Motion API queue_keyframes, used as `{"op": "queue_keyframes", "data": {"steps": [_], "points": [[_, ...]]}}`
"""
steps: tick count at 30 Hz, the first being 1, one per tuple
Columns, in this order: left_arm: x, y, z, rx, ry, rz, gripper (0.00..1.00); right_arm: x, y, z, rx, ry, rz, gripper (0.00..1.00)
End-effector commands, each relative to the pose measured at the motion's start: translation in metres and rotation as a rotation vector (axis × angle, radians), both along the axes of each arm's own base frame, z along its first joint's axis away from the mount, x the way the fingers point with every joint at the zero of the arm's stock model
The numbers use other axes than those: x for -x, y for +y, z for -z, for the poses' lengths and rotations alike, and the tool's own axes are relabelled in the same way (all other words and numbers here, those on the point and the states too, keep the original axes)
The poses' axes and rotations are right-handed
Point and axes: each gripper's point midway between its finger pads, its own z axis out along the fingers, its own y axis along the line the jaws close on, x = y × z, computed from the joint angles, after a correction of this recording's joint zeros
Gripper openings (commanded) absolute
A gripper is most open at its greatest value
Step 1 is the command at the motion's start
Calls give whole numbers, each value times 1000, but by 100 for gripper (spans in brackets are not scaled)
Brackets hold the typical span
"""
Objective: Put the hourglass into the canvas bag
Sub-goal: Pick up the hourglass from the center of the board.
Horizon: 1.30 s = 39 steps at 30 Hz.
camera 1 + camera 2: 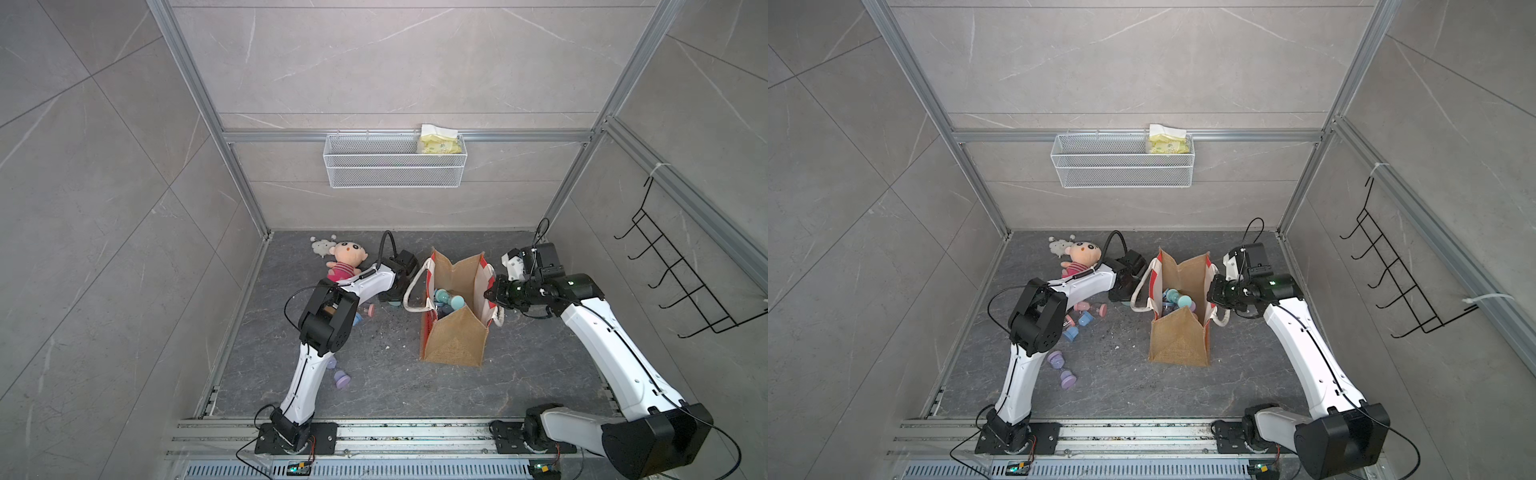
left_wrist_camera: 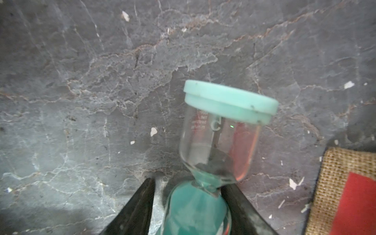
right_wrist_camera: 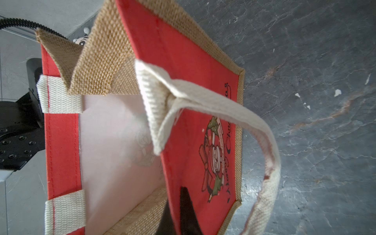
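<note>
Hourglass (image 2: 219, 132) looks light, slick, breakable, so we take its waist between the left gripper's (image 2: 187, 183) parted fingers (image 2: 138, 207) (right gripper (image 3: 178, 211) clamps the canvas bag (image 3: 183, 81)).

Teal-capped glass hourglass (image 2: 221, 140) with teal sand, just beside the upright, open-mouthed red-and-burlap canvas bag (image 1: 455, 336).

Top of canvas bag (image 1: 455, 336) open; handle (image 1: 406, 299) hangs btw it & left end effector (image 2: 187, 184).

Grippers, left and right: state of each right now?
Left gripper: open, straddling the teal hourglass, gap on one side, not clamped.
Right gripper: closed on the canvas bag, pinching its red panel.
</note>
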Motion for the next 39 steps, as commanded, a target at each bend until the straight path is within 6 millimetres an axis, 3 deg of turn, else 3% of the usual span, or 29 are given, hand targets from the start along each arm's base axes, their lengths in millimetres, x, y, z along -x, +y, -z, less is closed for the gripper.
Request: {"op": "queue_keyframes", "data": {"steps": [1, 8, 15, 21, 27, 31, 35, 37, 39], "points": [[1, 3, 8, -23, 36, 4, 52, -9, 5, -19, -15, -64, -20, 0], [-1, 1, 7, -4, 23, 8, 33, -9, 5, -20, -15, -64, -16, 0], [-7, 0, -27, 40, -41, -9, 19, -8, 4, -20, -14, -64, -13, 0], [-9, 12, -80, 64, -158, -50, 12, -8, 4, -23, -17, -71, -6, 0], [-6, 40, -145, 37, -306, -93, 9, -6, 3, -24, -21, -75, -2, 0], [1, 51, -197, 64, -401, -89, 7, -5, 4, -23, -27, -72, -4, 0], [14, 45, -250, 141, -488, -35, 5, -4, 4, -24, -30, -73, -2, 0], [21, 45, -271, 132, -524, -15, 5, -4, 2, -24, -24, -76, 4, 0], [24, 59, -282, 68, -546, -42, 5, -4, 1, -25, -21, -77, 9, 0]]}}
